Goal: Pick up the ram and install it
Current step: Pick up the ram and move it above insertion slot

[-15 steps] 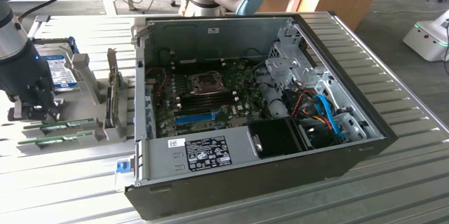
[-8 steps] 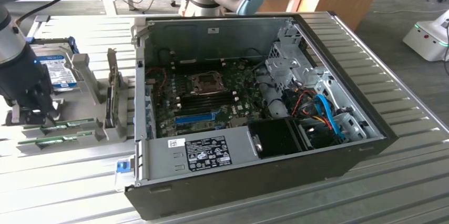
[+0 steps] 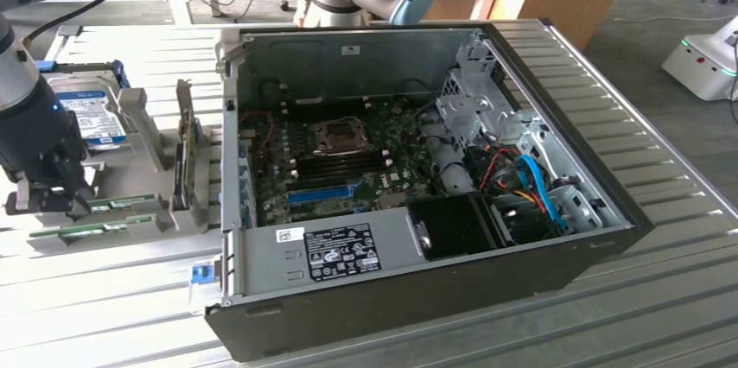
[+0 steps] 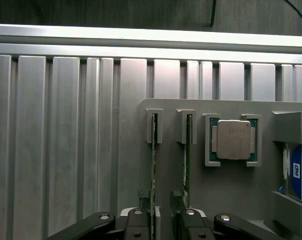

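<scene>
Two green ram sticks stand on edge in slots of a grey holder (image 4: 226, 200). One ram (image 4: 154, 165) runs between my fingertips; the other ram (image 4: 187, 160) lies just outside one finger. My gripper (image 4: 159, 202) is open, low over the holder, with a finger (image 4: 141, 196) on each side of the first stick and a gap still showing. In the exterior view, my gripper (image 3: 48, 204) hangs over the rams (image 3: 116, 205) at the exterior view's left, beside the open computer case (image 3: 403, 161), where the motherboard's memory slots (image 3: 346, 163) lie.
A silver processor (image 4: 233, 139) sits in its own pocket of the holder, and a hard drive with a blue label (image 4: 297, 175), (image 3: 92, 117) stands beyond it. A card (image 3: 182, 152) stands upright in the holder near the case wall. The ribbed metal table (image 3: 645, 299) surrounds the case.
</scene>
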{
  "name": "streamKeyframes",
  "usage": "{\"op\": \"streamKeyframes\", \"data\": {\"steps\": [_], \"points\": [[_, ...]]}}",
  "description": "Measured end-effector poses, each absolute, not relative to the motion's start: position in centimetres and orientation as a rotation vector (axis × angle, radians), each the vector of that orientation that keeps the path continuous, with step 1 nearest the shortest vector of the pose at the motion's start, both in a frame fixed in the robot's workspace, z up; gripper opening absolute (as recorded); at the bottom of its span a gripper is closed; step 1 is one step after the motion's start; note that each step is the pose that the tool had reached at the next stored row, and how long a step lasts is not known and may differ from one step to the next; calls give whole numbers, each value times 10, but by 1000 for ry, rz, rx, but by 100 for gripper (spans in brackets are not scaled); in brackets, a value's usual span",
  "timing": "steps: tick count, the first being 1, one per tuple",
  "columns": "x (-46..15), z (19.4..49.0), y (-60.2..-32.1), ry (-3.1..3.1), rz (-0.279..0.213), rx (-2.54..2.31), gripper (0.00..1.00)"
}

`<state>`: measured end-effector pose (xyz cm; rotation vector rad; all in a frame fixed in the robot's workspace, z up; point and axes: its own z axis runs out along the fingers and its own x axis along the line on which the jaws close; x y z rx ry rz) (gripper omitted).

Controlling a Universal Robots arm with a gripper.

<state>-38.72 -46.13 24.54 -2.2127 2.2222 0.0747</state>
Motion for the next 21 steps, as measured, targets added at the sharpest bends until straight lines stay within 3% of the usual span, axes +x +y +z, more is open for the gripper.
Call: {"op": "streamKeyframes", "data": {"steps": [21], "points": [[-387, 225, -462, 2222, 75, -2213, 30]]}}
